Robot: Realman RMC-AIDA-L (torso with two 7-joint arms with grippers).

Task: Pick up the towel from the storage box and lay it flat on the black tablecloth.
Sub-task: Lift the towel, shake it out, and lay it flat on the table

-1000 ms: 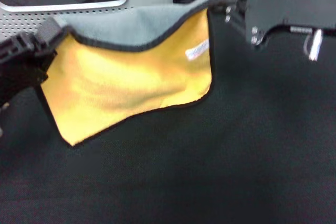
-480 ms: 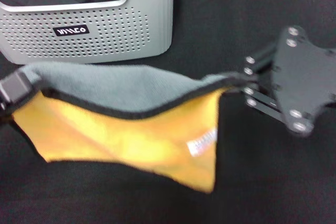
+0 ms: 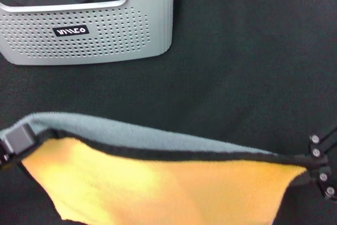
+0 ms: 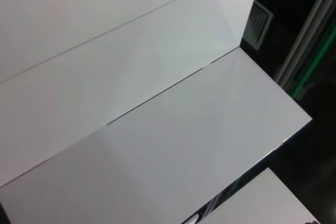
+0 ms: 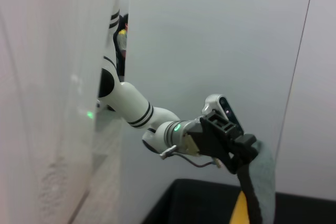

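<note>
Towel point(image 3: 158, 183) is hanging stretched 9-to-3 between both grippers, left gripper point(image 3: 18, 138) and right gripper point(image 3: 316, 164) jaws clamped on its upper corners, above black tablecloth point(image 3: 237, 67), at 6 o'clock from storage box point(image 3: 89, 30).

The only lettering I can see is on my storage box point(image 3: 89, 30): a small black label point(image 3: 71, 31) on its perforated front wall, with white stylised characters. They may read something like "VIVCO", though I can't make them out with confidence.
</note>
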